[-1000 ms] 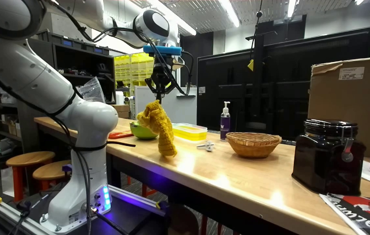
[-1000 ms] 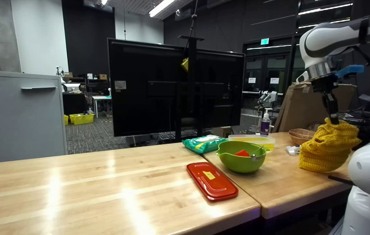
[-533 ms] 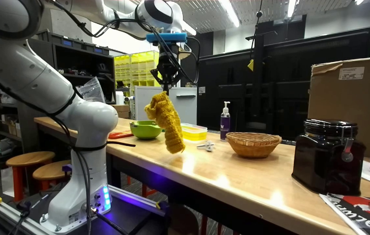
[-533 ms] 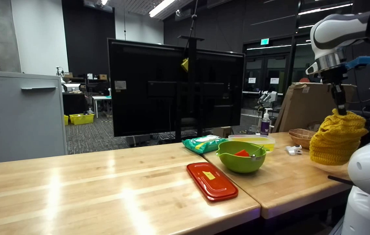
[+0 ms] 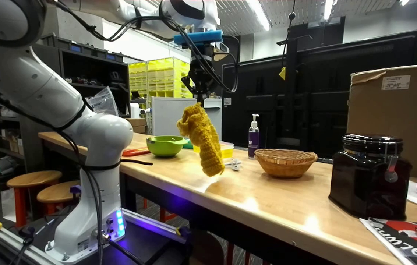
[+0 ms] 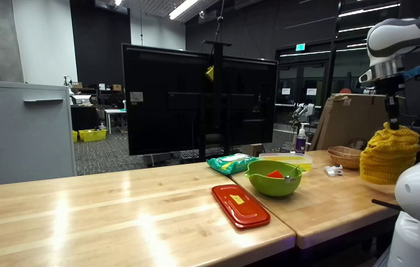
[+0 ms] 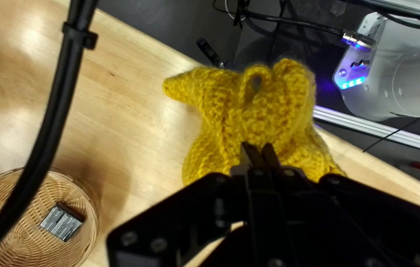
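Observation:
My gripper point(image 7: 257, 152) is shut on the upper part of a mustard-yellow knitted piece point(image 7: 258, 115), which bunches around the fingertips and has a small loop on top. In both exterior views the knitted piece point(image 5: 207, 145) hangs down from the gripper point(image 6: 394, 127), its lower end appearing just above the wooden tabletop point(image 5: 267, 206). The fabric hides whatever lies between the fingertips. A round wicker basket point(image 5: 285, 166) stands to the right of the hanging piece in an exterior view. Seen from the wrist, the basket point(image 7: 93, 211) lies at lower left with a small labelled block point(image 7: 61, 222) inside.
A black lidded jar point(image 5: 370, 180) and a pump bottle point(image 5: 253, 141) stand on the table. A white plastic piece point(image 6: 333, 170), a yellow-filled clear container point(image 6: 291, 159), a green bowl point(image 6: 274, 183), a green wipes pack point(image 6: 228, 165) and a red lid point(image 6: 241, 205) are also there.
The gripper has moved right in both exterior views, carrying the knitted piece, and has risen somewhat overall. The grip has stayed shut, and the table objects stand where they were.

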Robot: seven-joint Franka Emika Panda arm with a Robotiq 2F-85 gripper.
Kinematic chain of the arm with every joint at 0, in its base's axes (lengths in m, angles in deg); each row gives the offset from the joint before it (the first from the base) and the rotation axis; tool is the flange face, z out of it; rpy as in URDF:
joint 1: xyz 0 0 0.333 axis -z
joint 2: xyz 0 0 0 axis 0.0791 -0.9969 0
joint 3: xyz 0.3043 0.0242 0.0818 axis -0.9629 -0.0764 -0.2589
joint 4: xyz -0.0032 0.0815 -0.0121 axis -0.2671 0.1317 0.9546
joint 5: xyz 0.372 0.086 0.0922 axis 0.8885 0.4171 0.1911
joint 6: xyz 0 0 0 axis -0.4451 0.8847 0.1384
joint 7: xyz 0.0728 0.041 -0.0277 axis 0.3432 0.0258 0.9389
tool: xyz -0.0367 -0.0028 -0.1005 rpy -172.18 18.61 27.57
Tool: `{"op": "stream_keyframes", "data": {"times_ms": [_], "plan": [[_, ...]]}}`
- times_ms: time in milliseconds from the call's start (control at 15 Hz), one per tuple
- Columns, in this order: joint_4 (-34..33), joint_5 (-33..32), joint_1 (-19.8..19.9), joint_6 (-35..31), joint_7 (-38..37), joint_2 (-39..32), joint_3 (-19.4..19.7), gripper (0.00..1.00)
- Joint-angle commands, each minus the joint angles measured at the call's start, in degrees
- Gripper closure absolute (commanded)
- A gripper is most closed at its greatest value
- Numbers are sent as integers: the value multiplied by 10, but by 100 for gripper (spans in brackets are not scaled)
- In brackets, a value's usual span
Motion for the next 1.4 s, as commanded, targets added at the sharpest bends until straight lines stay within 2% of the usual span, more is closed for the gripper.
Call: {"op": "stream_keyframes", "data": {"times_ms": [0, 600, 1000, 1333], "plan": [[35, 7, 5, -52, -11, 0, 11, 100], [150, 95, 12, -145, -33, -32, 30, 100], [187, 147, 19, -168, -45, -68, 12, 100], [210, 175, 24, -181, -59, -88, -18, 100]]}}
